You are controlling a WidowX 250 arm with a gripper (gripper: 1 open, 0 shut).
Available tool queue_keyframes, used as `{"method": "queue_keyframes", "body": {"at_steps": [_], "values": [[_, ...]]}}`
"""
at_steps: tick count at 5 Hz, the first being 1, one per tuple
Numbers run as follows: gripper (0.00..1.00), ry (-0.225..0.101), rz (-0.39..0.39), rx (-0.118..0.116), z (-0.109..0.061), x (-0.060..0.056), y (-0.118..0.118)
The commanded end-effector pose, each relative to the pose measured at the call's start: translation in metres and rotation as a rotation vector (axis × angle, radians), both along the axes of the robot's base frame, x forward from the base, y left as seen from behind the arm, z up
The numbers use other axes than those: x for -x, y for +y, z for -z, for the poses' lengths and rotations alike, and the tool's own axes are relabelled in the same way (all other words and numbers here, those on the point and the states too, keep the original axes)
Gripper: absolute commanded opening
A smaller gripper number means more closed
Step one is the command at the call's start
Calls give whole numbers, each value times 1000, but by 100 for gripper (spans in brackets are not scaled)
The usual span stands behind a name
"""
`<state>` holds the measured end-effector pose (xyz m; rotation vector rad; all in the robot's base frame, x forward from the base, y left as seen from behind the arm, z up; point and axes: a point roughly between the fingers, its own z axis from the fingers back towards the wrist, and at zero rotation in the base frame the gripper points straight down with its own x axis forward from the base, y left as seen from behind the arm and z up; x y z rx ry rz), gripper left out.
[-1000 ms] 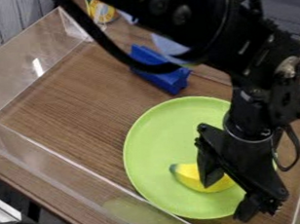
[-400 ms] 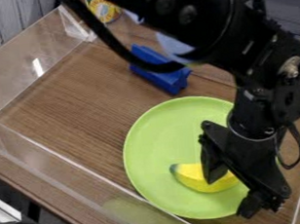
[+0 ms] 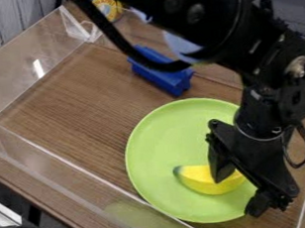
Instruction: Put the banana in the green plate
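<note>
The banana (image 3: 207,180) lies on the green plate (image 3: 165,145), in its lower right part, small, yellow and curved. My gripper (image 3: 243,183) hangs straight down over the plate's right side, right beside the banana. Its black fingers (image 3: 226,163) stand open, and the banana rests on the plate with its right end hidden behind the near finger. The big black arm covers the plate's right rim.
A blue rectangular block (image 3: 161,72) lies on the wooden table behind the plate. A yellow-labelled can (image 3: 104,7) stands at the back. Clear plastic walls (image 3: 33,66) fence the table at the left and front.
The gripper has shifted slightly to the right, uncovering a bit more of the banana. The banana and plate lie as before.
</note>
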<state>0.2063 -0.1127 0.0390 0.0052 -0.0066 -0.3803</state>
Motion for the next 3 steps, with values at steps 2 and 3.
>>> {"method": "queue_keyframes", "body": {"at_steps": [2, 3], "values": [[100, -2, -7, -16, -8, -7, 13], [100, -15, -12, -15, -16, -11, 17]]}}
